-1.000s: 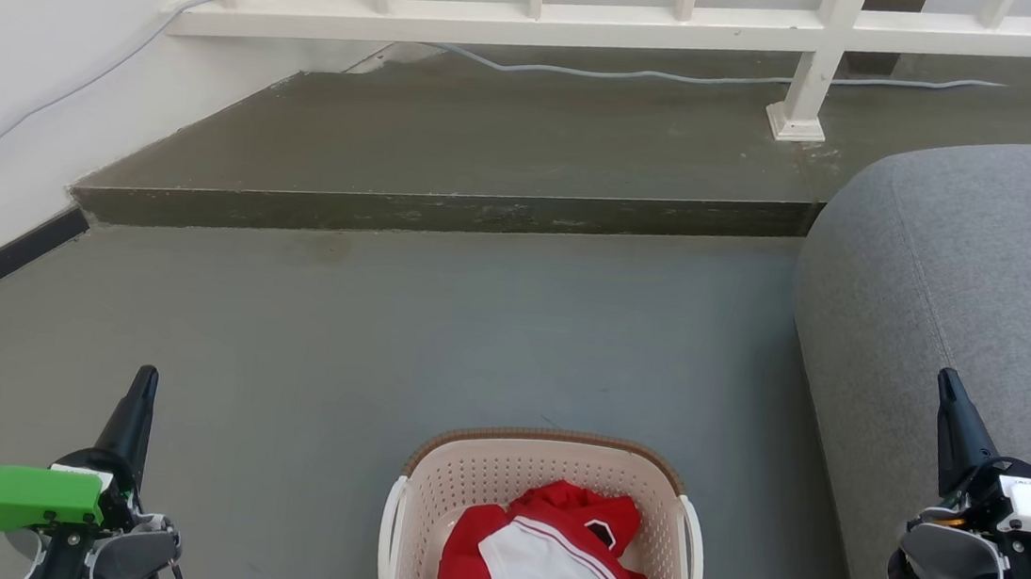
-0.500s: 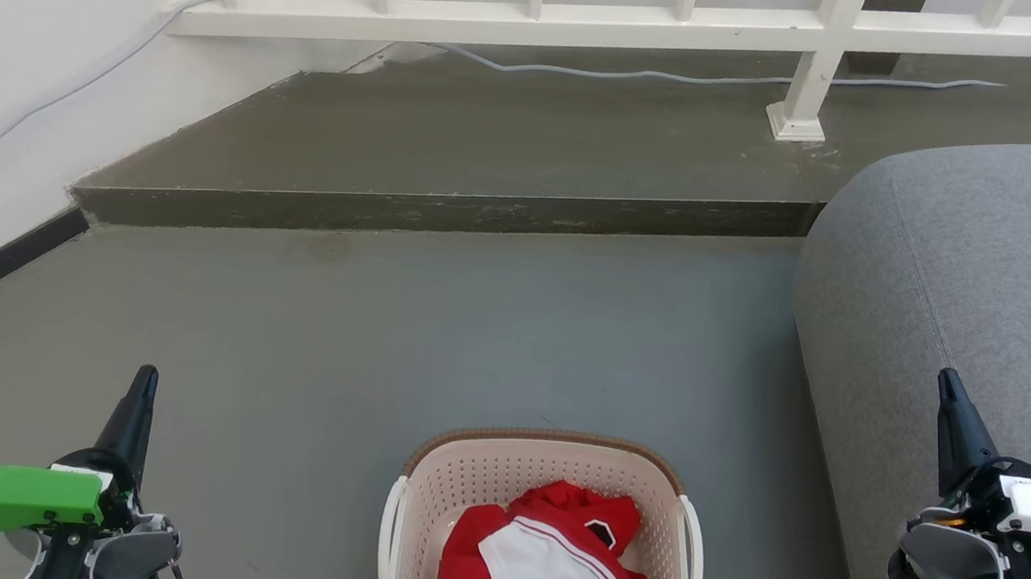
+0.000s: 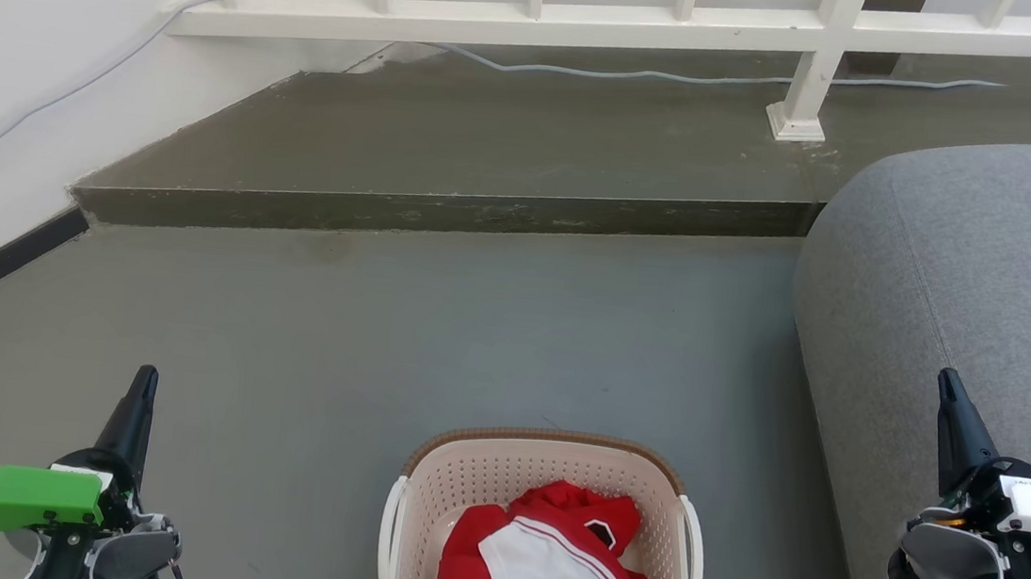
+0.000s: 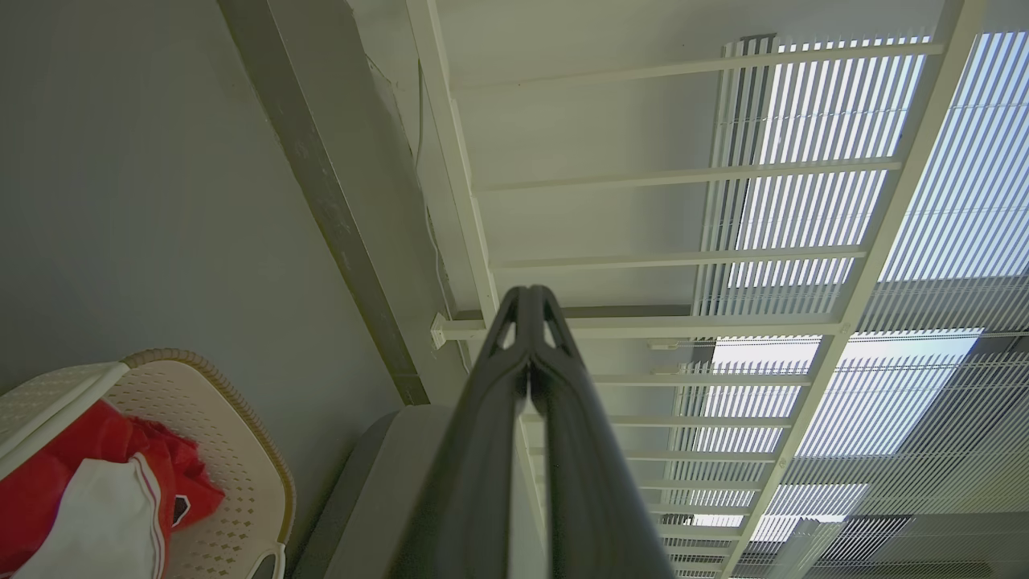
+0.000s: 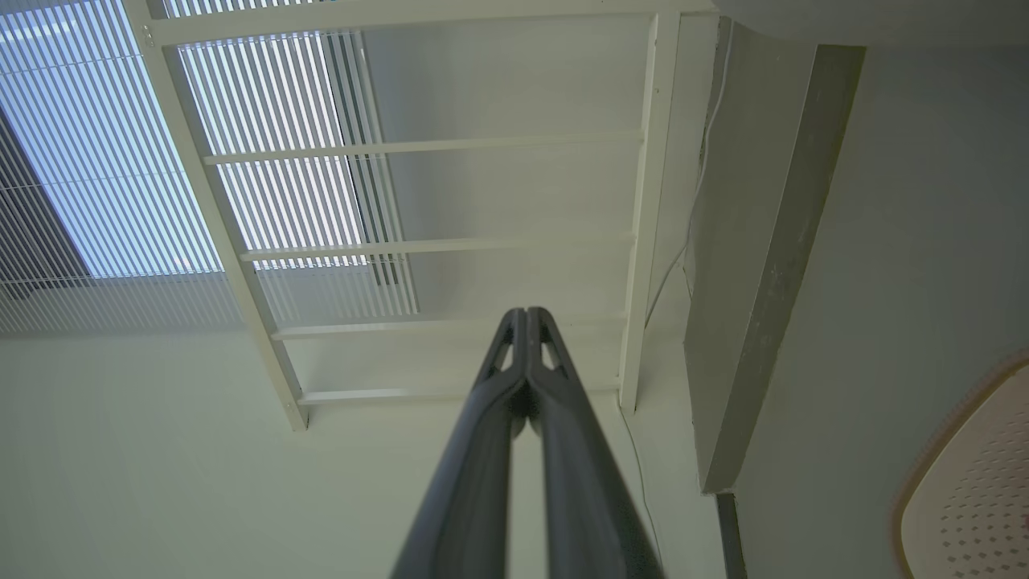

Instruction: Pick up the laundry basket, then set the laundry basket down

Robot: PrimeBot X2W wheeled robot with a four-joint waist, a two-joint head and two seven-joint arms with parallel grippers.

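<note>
The laundry basket (image 3: 497, 482) sits on the floor (image 3: 379, 333) at the bottom middle of the head view, between the two arms and touching neither. It is cream plastic pierced with rows of small holes, rounded at the corners, with a brown woven-look rim and a white handle (image 3: 691, 552) on each side. A crumpled red and white garment (image 3: 546, 557) lies inside.

The left pincer (image 3: 143, 381) is low at the basket's left and well apart from it, its long dark fingers pointing forward. In the left wrist view they meet at the tips, with nothing between them. A bright green housing (image 3: 13, 497) sits on that wrist. The right pincer (image 3: 947, 380) is at the basket's right, in front of the grey fabric sofa (image 3: 971, 277), likewise pressed closed and empty.

The floor is smooth grey. Beyond it rises a rough, darker concrete step (image 3: 492, 136), carrying a white railing (image 3: 542, 18) with square bars and a pale cable (image 3: 650, 75) along its foot.
</note>
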